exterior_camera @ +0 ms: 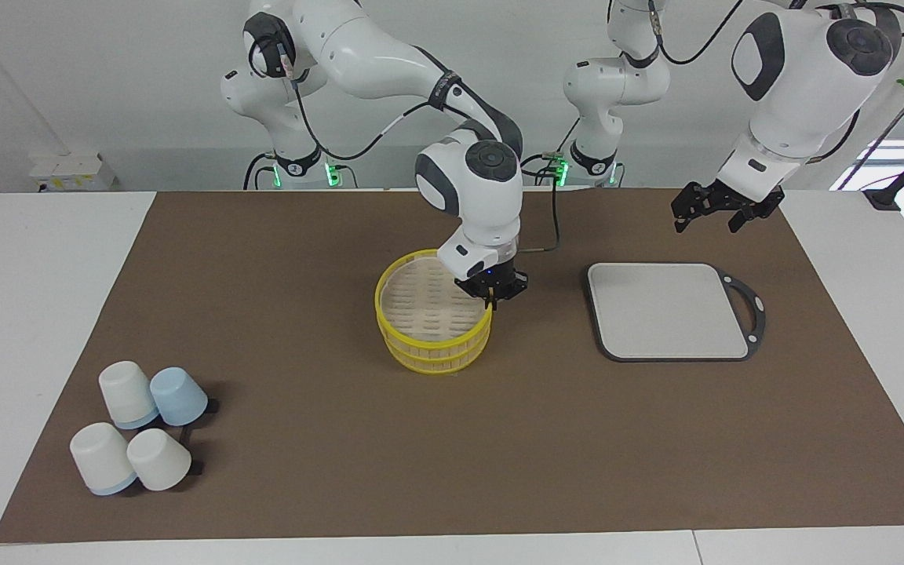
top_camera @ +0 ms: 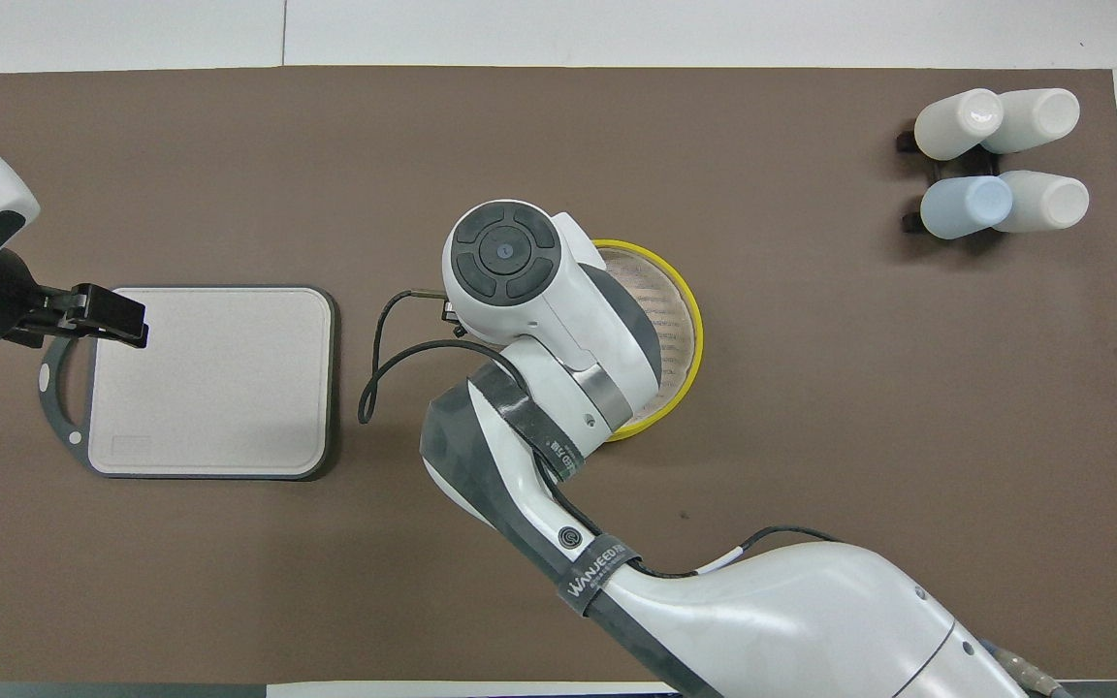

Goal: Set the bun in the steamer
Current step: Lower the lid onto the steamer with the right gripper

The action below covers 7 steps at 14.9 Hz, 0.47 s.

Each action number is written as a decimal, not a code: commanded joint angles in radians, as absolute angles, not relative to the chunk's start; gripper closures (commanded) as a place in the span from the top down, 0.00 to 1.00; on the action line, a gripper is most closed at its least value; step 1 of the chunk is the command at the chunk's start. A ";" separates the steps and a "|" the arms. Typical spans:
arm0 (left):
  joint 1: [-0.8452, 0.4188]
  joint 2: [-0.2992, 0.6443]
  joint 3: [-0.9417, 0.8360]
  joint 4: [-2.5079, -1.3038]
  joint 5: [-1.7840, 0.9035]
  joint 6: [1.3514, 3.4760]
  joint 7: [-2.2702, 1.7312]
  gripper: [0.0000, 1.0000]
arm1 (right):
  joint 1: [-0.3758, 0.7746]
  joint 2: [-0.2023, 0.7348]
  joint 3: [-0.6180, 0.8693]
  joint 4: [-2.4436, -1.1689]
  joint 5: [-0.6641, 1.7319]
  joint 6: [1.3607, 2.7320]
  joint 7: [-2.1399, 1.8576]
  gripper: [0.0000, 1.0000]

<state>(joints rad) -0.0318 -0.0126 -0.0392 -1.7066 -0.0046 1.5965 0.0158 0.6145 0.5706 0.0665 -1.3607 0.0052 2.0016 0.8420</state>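
Note:
The steamer [exterior_camera: 434, 318] stands mid-table on the brown mat, a yellow-rimmed basket with its pale slotted top piece [exterior_camera: 424, 302] on it. It also shows in the overhead view [top_camera: 672, 325], partly covered by my right arm. My right gripper [exterior_camera: 491, 300] is down at the top piece's rim, on the side toward the left arm's end, and its fingers pinch that rim. The bun is not in view in either frame. My left gripper [exterior_camera: 712, 213] waits open and empty in the air over the cutting board's handle end; the overhead view [top_camera: 103, 316] shows it too.
A grey-edged white cutting board [exterior_camera: 668, 310] lies toward the left arm's end, also seen from overhead [top_camera: 214, 383]. Several white and pale-blue cups [exterior_camera: 138, 435] stand upside down on a rack at the right arm's end, farther from the robots. A black cable [top_camera: 374, 368] loops beside the steamer.

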 commanded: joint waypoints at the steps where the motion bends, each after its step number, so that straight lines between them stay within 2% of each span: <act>1: -0.032 -0.026 -0.048 -1.713 0.011 1.612 0.025 1.00 | 0.627 0.555 0.069 -1.401 -0.008 2.029 0.864 0.00; 7: -0.032 -0.029 -0.048 -1.721 0.011 1.612 0.028 1.00 | 0.627 0.542 0.069 -1.446 -0.009 2.040 0.864 0.00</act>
<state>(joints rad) -0.0323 -0.0128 -0.0453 -1.7056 -0.0046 1.5986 0.0158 0.6276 0.5692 0.0663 -1.3777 0.0028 2.0056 0.8420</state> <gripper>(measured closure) 0.000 0.907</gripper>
